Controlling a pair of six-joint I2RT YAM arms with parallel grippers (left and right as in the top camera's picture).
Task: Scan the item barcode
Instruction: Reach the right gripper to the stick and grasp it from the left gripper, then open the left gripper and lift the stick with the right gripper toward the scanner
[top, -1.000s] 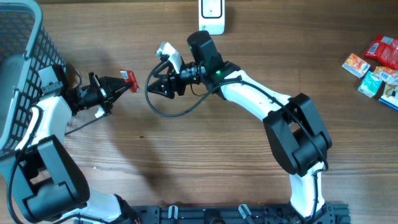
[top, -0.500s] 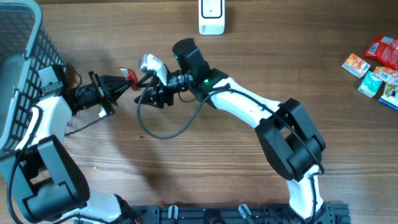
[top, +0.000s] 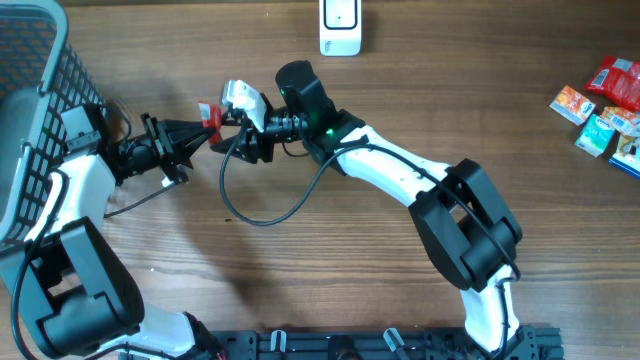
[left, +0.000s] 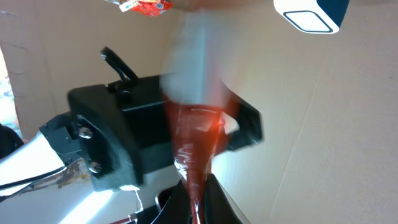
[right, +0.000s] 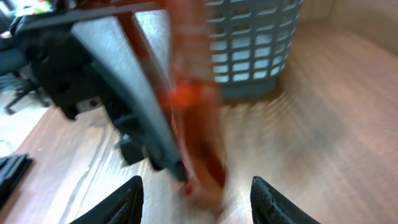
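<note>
The item is a small red packet (top: 210, 114), pinched by its edge in my left gripper (top: 203, 131), which is shut on it and holds it above the table. In the left wrist view the red packet (left: 194, 146) rises from between the black fingertips (left: 219, 200). My right gripper (top: 224, 127) has come in from the right. Its jaws stand open on either side of the blurred red packet (right: 198, 118), and I see no contact with either fingertip (right: 119, 200). The white scanner (top: 340, 27) stands at the table's far edge.
A grey mesh basket (top: 30, 110) stands at the far left, behind my left arm. Several coloured packets (top: 605, 110) lie at the right edge. A black cable (top: 270, 205) loops below the right wrist.
My right gripper has moved left up to the packet and its jaws have narrowed around it. The left gripper has kept its hold and barely moved.
</note>
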